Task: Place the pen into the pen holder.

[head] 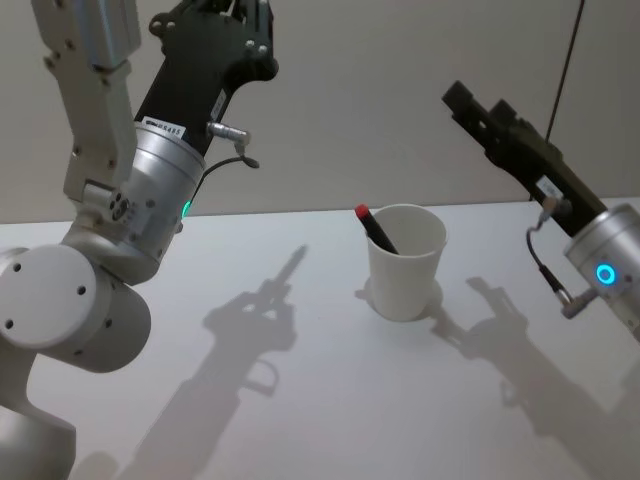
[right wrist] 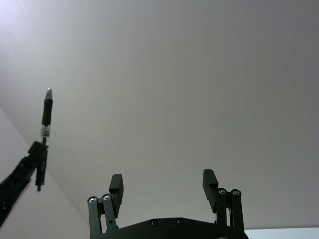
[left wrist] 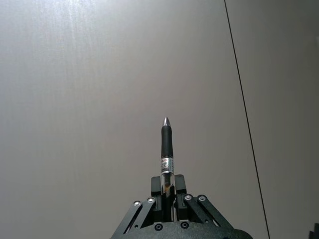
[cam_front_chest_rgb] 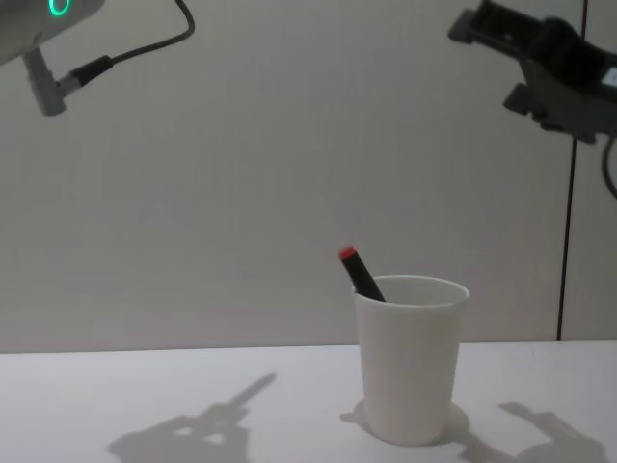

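Left gripper (left wrist: 168,185) up high on the left, clamped on black pen (left wrist: 167,144), tip up. Right gripper (right wrist: 163,181) high on the right, jaws spread. Farther out, pen holder (head: 405,285) upright on tabletop (head: 300,400); red-capped stick (head: 375,228), probably another pen, leans inside.

White table (head: 300,420), pen holder (head: 405,265) upright

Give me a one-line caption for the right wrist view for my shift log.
Right hand open and empty; farther off, the left hand grips the pen, silver tip pointing outward.
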### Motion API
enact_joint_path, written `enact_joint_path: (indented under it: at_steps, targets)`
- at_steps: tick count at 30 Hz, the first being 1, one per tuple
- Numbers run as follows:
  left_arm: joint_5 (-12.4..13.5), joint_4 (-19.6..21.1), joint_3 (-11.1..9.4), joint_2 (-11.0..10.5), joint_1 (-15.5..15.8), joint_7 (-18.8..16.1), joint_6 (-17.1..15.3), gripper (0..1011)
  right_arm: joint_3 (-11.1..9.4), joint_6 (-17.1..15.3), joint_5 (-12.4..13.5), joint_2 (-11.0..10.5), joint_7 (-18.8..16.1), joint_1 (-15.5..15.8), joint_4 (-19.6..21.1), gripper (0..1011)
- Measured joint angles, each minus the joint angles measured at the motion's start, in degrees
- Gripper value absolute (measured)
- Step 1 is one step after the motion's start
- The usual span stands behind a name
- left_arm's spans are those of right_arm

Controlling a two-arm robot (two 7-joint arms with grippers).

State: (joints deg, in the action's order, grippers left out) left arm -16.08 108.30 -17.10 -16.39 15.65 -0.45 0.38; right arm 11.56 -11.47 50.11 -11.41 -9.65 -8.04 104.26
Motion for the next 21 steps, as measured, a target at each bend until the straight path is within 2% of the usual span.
enact_joint_path:
  at_steps: [7, 14, 18, 21]
  targets:
    - [-0.36, -0.08, 0.06, -0.35, -0.11, 2.37, 0.7, 159, 1.09, -0.69, 0.71, 1.78, 0.26, -1.44, -0.34, 1001]
    - [-0.39, 0.24, 0.13, -0.65, -0.6, 3.55, 1.69, 158, 2.11, -2.03, 1.77, 4.29, 0.62, -4.5, -1.76, 1001]
    - [-0.27, 0.33, 0.18, -0.72, -0.78, 3.93, 2.05, 159, 2.42, -2.88, 3.28, 5.77, 0.82, -6.51, -2.85, 1001]
    - [-0.08, 0.33, 0.21, -0.72, -0.83, 4.2, 2.3, 158, 2.63, -4.03, 5.6, 7.37, 1.17, -8.81, -4.0, 1001]
